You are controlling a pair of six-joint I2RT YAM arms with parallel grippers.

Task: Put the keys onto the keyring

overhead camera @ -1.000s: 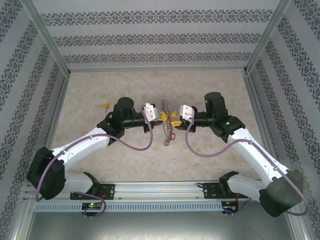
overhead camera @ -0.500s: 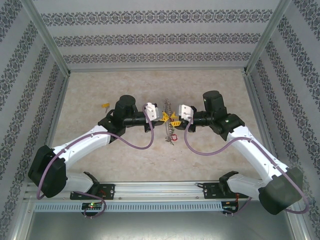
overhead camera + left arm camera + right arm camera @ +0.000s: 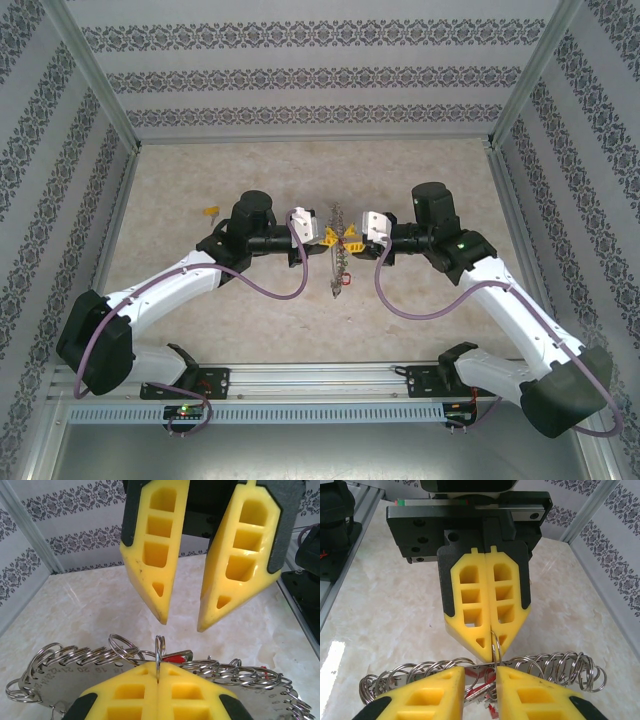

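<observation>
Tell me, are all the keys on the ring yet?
Not yet. A red tag already sits among the rings. The left hand pinches one ring, the right hand open opposite it. A yellow-tagged key lies alone on the table, waiting.

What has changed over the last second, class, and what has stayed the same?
The hanging ring bundle went from bowed to nearly straight, and the right arm shifted slightly rightward. Nothing was grabbed or released: the left tool stays shut on a ring, with the right tool open opposite. The yellow key did not move.
</observation>
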